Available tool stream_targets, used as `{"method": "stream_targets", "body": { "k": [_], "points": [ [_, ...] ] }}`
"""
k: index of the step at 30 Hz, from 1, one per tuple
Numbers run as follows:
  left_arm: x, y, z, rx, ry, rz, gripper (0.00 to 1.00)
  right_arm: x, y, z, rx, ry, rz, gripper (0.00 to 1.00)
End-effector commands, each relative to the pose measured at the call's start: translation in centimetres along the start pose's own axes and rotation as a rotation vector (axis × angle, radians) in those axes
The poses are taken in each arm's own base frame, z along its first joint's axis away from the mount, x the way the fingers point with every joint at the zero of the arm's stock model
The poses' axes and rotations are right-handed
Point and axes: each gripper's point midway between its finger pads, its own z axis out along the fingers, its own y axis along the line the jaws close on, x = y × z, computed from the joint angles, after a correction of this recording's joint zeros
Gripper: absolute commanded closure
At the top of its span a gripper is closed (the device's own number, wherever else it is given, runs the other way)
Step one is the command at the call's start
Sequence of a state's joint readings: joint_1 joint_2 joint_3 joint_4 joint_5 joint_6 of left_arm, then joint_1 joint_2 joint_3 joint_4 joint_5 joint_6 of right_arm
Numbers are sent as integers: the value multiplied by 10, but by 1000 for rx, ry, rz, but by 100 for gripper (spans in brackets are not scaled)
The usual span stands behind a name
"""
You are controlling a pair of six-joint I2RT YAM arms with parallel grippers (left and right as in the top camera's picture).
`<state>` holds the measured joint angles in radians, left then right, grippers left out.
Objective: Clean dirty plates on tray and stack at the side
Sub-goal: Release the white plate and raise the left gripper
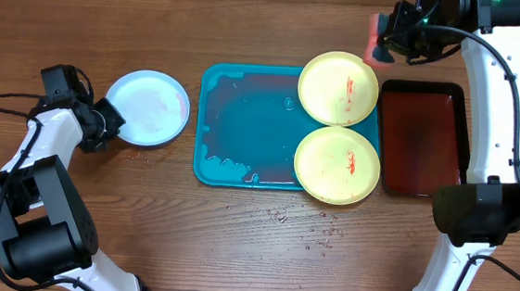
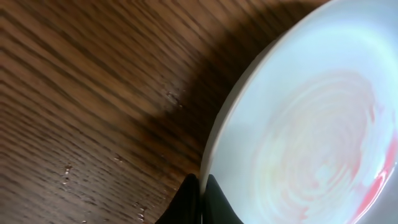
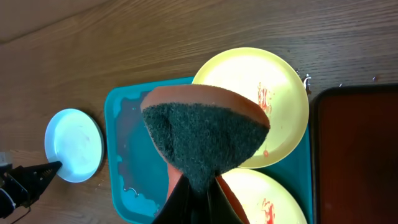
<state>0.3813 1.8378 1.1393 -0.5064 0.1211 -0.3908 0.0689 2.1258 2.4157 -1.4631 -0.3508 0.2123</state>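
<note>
Grippers: we see the left gripper [image 1: 110,123] pinching the white plate [image 1: 149,107] left of the tray [image 1: 243,130]; the right gripper [image 1: 386,42] clamps a sponge [image 3: 205,134] near two red-smeared yellow plates [image 1: 339,87] at the tray's right end.

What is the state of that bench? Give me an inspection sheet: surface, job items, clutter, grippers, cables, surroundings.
Surface: wooden table, with water droplets in front of the teal tray.
Job's things: teal tray wet. The far yellow plate and near yellow plate sit at its right end, both smeared red. The white plate is on the table to its left, with faint pink residue.
Clutter: dark red tray just right of the teal tray.
Grippers: left gripper shut on the white plate's rim; right gripper shut on a sponge.
Cables: black cable along the left arm; second cable along the right arm.
Surroundings: nothing seen.
</note>
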Motion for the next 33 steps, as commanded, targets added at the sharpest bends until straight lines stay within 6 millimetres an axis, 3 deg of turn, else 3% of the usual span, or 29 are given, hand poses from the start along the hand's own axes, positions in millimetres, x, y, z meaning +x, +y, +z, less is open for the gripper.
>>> {"method": "stream_targets", "body": {
  "k": [1, 5, 6, 9, 10, 11, 13, 19, 24, 26, 27, 28, 33],
  "points": [
    [-1, 9, 3, -51, -16, -15, 96, -2, 2, -4, -2, -15, -11, 96],
    [-1, 9, 3, -49, -16, -15, 96, -2, 2, -4, -2, -14, -11, 96],
    [-1, 8, 3, -47, -15, -15, 89, -2, 2, -4, -2, -14, -11, 96],
    [0, 8, 3, -47, -12, -15, 53, -2, 2, -4, -2, -14, -11, 96],
    [0, 8, 3, -44, -11, -14, 33, -2, 2, -4, -2, -14, -10, 96],
    [0, 7, 3, -40, -8, -10, 21, -2, 2, -4, -2, -14, -10, 96],
    [2, 7, 2, -41, 2, -3, 13, -2, 2, -4, -2, -13, -10, 96],
    [-10, -7, -22, -29, 39, 97, 16, -1, 2, -4, -1, -11, -9, 96],
    [-31, -44, -66, -7, 34, 215, 19, -1, 2, -4, -1, -11, -9, 96],
    [-33, -73, -85, 19, 23, 289, 20, -1, 2, -4, -1, -11, -9, 96],
    [-29, -104, -101, 59, 18, 361, 23, -1, 2, -4, -1, -12, -9, 96],
    [-24, -121, -111, 79, 14, 396, 24, -1, 2, -4, -1, -12, -9, 96],
    [2, -207, -144, 189, -51, 561, 20, -1, 2, -4, -1, -12, -10, 96]
  ]
}}
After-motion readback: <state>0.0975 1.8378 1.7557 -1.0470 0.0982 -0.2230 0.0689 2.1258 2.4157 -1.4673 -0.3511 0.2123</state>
